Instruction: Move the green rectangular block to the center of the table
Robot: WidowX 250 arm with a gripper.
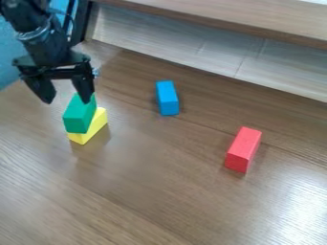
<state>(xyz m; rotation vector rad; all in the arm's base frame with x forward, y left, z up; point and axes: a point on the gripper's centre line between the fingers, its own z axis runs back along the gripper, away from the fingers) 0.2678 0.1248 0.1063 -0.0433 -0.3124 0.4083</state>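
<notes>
The gripper (67, 98) hangs at the upper left of the camera view, open, its two fingers spread apart with nothing held between them. The green rectangular block (79, 115) rests on top of a yellow block (91, 128), left of the middle of the table. The right finger's tip overlaps the green block's top far end in the view; whether it touches cannot be told. The left finger hangs to the left of the green block.
On the wooden table (153, 177), a blue block (167, 98) lies right of the stack, and a red block (243, 150) lies farther right and nearer. A raised wooden ledge (243, 21) with a pale panel below runs along the back.
</notes>
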